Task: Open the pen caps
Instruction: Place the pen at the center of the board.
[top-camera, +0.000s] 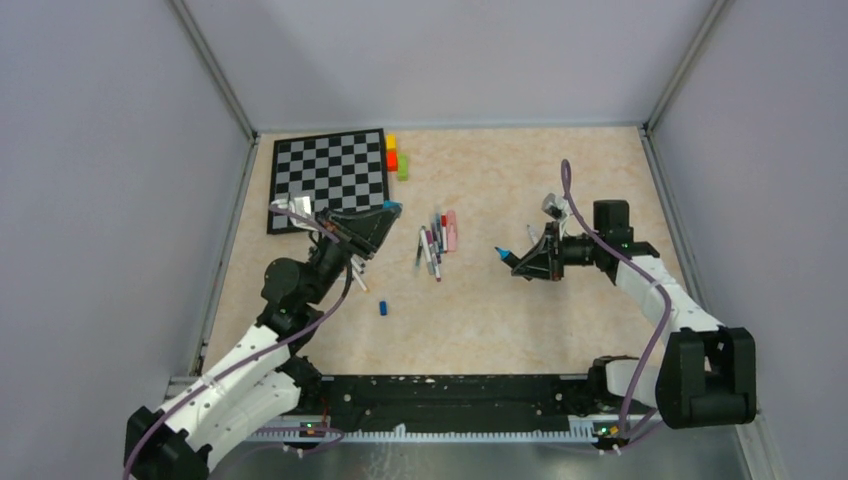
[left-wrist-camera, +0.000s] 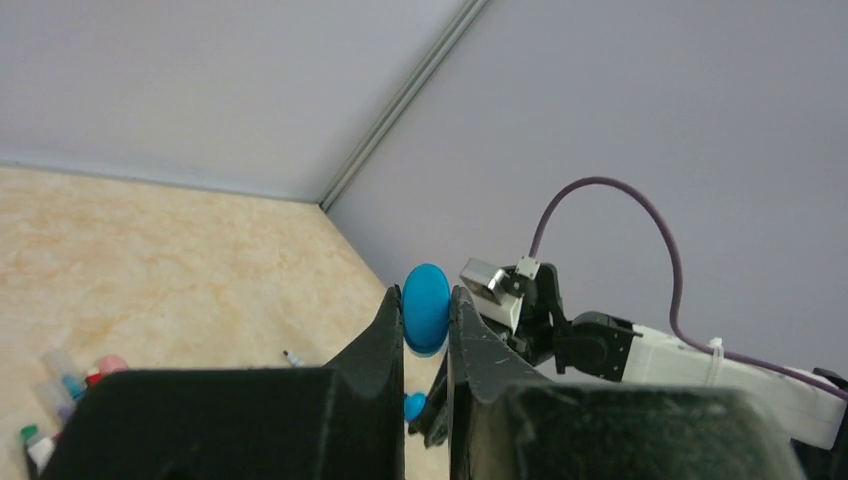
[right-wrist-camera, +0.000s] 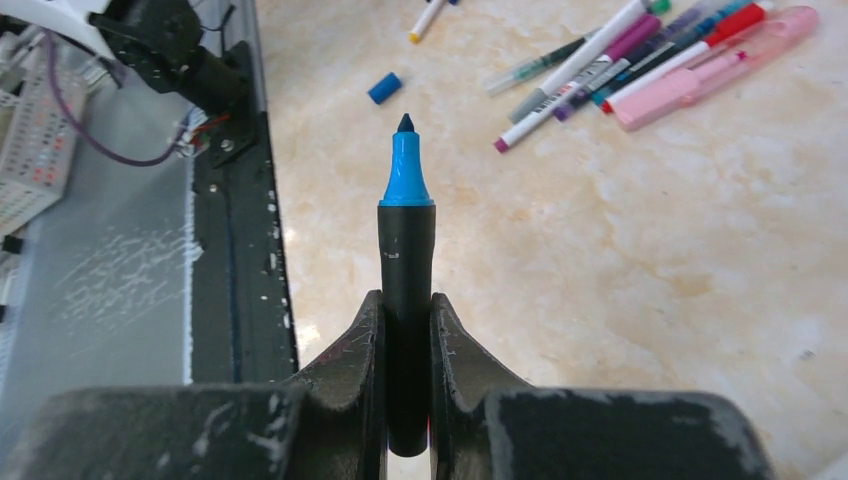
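Blue cap (left-wrist-camera: 426, 308) apart from uncapped, blue-tipped black pen (right-wrist-camera: 407, 250)

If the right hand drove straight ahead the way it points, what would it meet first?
Likely free at first: the right hand carries a pen tip-first over the table. The loose blue cap lies nearest that line; height is unclear.

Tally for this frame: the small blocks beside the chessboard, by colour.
yellow block: 1
red block: 1
green block: 1
Total: 3
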